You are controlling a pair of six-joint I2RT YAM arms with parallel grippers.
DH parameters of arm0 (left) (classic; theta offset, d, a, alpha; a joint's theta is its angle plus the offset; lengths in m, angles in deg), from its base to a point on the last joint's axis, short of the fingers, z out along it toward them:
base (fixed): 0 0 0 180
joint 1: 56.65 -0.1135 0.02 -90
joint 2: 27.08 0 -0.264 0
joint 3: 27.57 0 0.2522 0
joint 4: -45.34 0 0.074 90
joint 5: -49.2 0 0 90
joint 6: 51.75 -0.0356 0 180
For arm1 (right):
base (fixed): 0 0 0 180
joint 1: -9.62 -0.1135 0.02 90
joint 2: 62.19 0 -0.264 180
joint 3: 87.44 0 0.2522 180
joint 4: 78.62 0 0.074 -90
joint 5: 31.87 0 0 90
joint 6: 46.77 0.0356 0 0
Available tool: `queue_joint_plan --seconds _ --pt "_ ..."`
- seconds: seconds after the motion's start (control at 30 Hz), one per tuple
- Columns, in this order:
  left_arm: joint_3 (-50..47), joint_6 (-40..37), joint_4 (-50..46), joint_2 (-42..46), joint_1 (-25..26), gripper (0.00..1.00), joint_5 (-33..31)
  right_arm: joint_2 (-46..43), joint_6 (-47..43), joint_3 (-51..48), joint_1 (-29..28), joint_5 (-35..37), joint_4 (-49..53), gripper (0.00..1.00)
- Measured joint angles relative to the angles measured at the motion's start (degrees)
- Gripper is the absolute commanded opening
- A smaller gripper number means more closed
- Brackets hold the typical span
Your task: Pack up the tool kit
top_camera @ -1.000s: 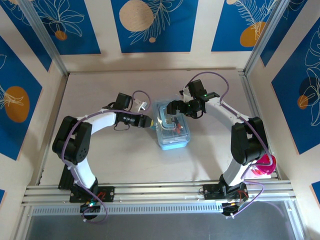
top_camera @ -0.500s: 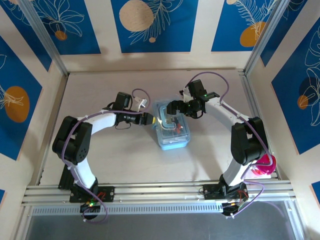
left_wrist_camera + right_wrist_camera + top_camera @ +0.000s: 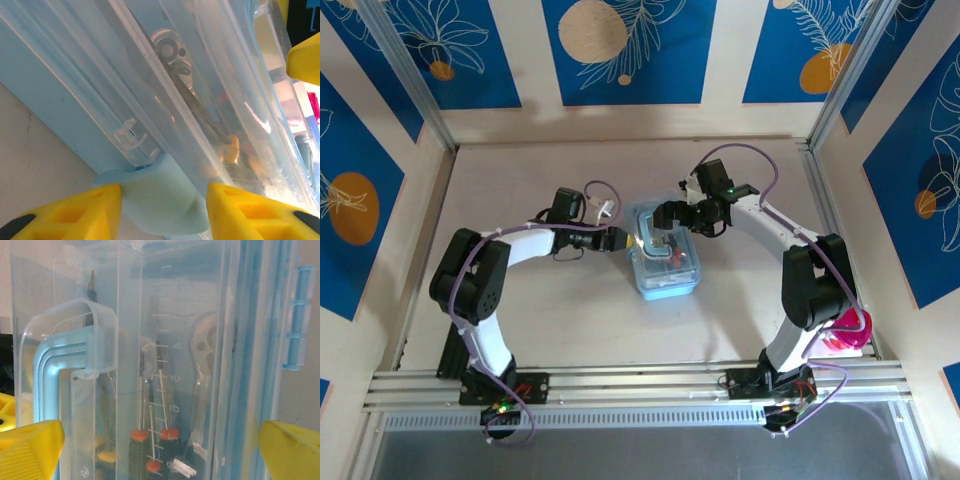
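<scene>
at case [image 3: 670,278] latch [image 3: 165,217], left pincer [image 3: 161,194] half-open, grip unclear; right pincer [image 3: 156,432] wide open over case.

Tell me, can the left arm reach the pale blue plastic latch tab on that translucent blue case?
Probably yes: the latch tab sits between the left gripper's yellow fingers, nothing in the way.

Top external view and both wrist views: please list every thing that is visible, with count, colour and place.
tool case: one, translucent light blue, table centre
latch tab: one, light blue, case's side
screwdrivers: three seen, orange collars, inside case
metal tool: one, silver, inside case
pink object: one, by right arm's base
table: one, pale wood
left gripper: yellow fingers, either side of latch tab
right gripper: yellow fingers, open, over case
</scene>
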State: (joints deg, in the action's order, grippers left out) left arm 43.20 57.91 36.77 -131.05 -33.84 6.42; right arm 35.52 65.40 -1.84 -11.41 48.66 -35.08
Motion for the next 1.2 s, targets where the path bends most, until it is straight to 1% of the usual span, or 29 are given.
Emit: queue_joint_plan --seconds 0.3,0.53,0.83,1.0,1.1,1.13,1.2 --pt "-1.27 1.49 3.63 -0.57 -0.13 0.49 0.87 0.00 0.00 0.04 0.00 -0.02 0.09 1.00" --pt "-1.29 3.45 6.82 -2.47 -0.57 0.48 3.08 -0.76 1.84 -1.36 0.42 -1.51 -2.08 1.00" --pt "-2.40 10.12 17.14 -6.21 -1.22 0.48 7.80 -0.76 5.84 -1.70 0.55 -1.88 -3.54 1.00" --pt "-2.86 12.76 21.46 -7.15 -1.36 0.48 7.85 -0.85 6.93 -1.81 1.64 -2.19 -3.98 1.00" --pt "-2.62 13.03 21.90 -7.21 -1.31 0.52 6.23 -0.85 6.51 -0.70 3.39 -3.45 -1.99 0.99" --pt "-2.10 12.79 21.24 -7.21 -1.31 0.56 5.44 -0.85 6.14 -0.07 4.11 -3.89 -0.46 0.99" --pt "-0.48 10.95 18.05 -6.56 -1.86 0.66 2.75 -1.25 4.72 1.60 5.88 -4.42 2.62 0.99"
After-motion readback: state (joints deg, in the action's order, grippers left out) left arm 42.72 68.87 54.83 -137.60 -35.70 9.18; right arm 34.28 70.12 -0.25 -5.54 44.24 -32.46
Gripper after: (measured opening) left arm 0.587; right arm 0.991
